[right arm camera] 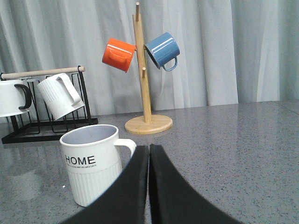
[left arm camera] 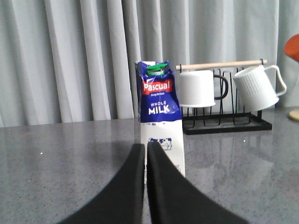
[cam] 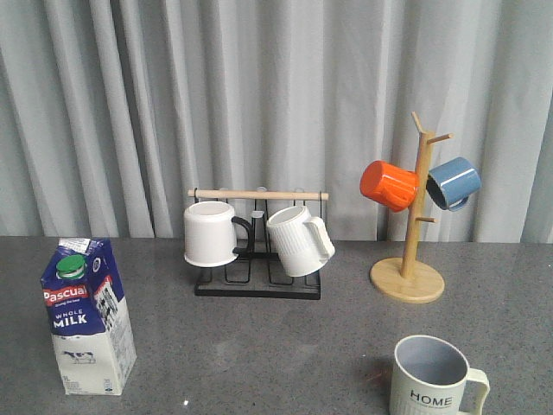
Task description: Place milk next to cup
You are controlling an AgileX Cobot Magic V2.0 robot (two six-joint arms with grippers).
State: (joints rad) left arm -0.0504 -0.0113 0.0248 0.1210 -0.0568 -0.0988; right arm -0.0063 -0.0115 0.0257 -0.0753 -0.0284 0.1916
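Note:
The milk (cam: 88,316) is a tall blue-and-white carton with a green cap, upright at the front left of the table. In the left wrist view the milk (left arm camera: 160,112) stands a short way beyond my left gripper (left arm camera: 146,148), which is shut and holds nothing. The cup (cam: 434,378), pale with "HOME" in dark letters, sits at the front right. In the right wrist view the cup (right arm camera: 93,168) stands beside my right gripper (right arm camera: 149,149), also shut and empty. Neither gripper shows in the front view.
A black wire rack (cam: 257,284) at the back centre holds a plain white mug (cam: 212,233) and a ribbed white mug (cam: 299,240). A wooden mug tree (cam: 409,275) at the back right carries an orange mug (cam: 389,185) and a blue mug (cam: 454,182). Grey curtains hang behind.

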